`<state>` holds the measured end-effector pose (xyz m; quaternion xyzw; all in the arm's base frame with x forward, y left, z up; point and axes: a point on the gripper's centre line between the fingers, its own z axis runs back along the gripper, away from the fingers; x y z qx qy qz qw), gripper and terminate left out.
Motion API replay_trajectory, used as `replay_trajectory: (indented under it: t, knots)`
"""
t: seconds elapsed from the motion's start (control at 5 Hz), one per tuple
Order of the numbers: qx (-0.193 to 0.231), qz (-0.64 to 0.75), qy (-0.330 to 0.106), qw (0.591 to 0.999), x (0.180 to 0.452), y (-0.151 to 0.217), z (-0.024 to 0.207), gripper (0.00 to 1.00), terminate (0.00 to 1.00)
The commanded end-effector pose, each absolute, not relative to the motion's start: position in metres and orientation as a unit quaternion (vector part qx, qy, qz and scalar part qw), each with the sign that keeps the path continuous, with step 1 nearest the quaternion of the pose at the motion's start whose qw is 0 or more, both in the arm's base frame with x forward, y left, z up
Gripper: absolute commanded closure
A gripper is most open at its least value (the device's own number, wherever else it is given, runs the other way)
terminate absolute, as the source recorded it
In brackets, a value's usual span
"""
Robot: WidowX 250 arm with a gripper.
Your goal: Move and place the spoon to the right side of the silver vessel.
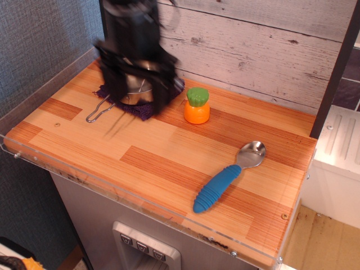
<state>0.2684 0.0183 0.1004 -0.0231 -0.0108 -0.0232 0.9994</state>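
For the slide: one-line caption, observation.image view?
Blurred gripper over silver pan; blue-handled spoon lies untouched at front right.

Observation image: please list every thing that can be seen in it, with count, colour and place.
Spoon with shiny metal bowl and ribbed blue handle: one, silver and blue, lying front right on the table, far from the pan.
Small round stainless-steel pan with wire loop handle: one, silver, back left, mostly hidden behind the gripper.
Dark purple cloth: one, under the pan.
Orange toy with green top: one, upright, right of the pan.
Striped wooden table top: one, light and reddish brown.
White plank wall: behind the table.
Black gripper: one, blurred, in front of the pan, jaws unclear.
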Motion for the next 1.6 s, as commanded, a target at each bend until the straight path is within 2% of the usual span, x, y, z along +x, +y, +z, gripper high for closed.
replay_trajectory:
  t: [0.0, 0.4, 0.8, 1.4]
  knots:
    - [-0.043, -0.051, -0.042, 0.997, 0.262, -0.026, 0.085, 0.0, 0.0]
    - [-0.027, -0.08, -0.036, 0.996, 0.269, -0.042, 0.049, 0.0, 0.0]
    - [-0.014, -0.119, -0.037, 0.992, 0.263, -0.061, 0.04, 0.0, 0.0]
    - [0.005, -0.13, -0.007, 0.991, 0.261, -0.063, 0.005, 0.0, 0.0]
